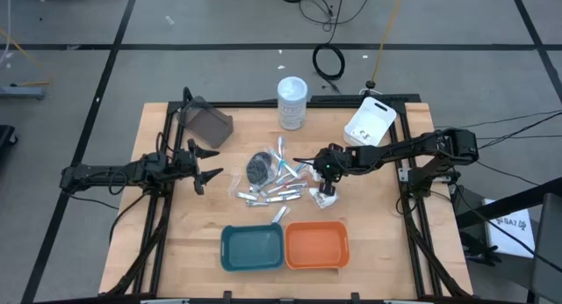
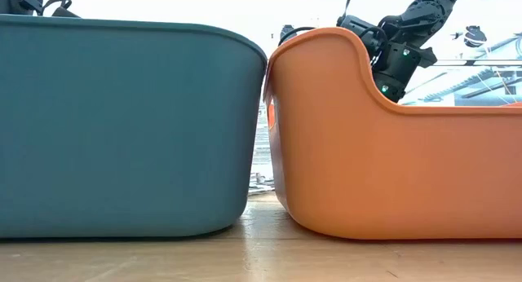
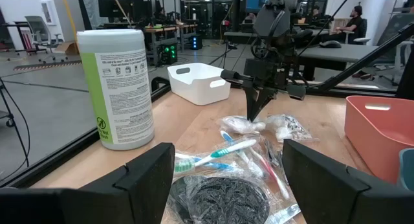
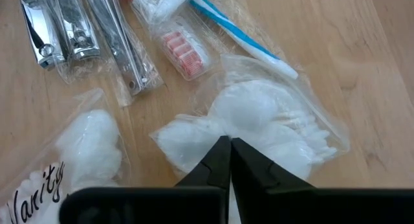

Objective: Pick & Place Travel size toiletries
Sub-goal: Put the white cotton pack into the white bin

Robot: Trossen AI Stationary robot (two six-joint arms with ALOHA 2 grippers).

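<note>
The toiletries (image 1: pixel 277 181) lie in a heap at the table's middle: silver clippers (image 4: pixel 65 36), wrapped toothbrushes (image 3: pixel 220 153), a dark round bundle (image 1: pixel 261 166) and white packets. My right gripper (image 4: pixel 229 153) stands at the heap's right side, pointing down, shut on a clear packet of white cotton pieces (image 4: pixel 265 127). A second cotton packet with black print (image 4: pixel 84 153) lies beside it. My left gripper (image 3: pixel 229 179) waits open, left of the heap (image 1: pixel 206 168), level with the table and facing the dark bundle (image 3: pixel 220 198). My right gripper pinches the clear packet between its two shut fingertips (image 4: pixel 220 153), at the middle of the packet. The fingers come from above, pointing down (image 3: pixel 255 111). The packet (image 3: pixel 249 125) lies on the table below them.
A teal tray (image 1: pixel 253 247) and an orange tray (image 1: pixel 316 244) sit side by side at the near edge. The tall white-lidded jar (image 1: pixel 292 102), a white bin (image 1: pixel 371 124) and a grey-brown object (image 1: pixel 206 121) stand along the far side. People sit beyond the table.
</note>
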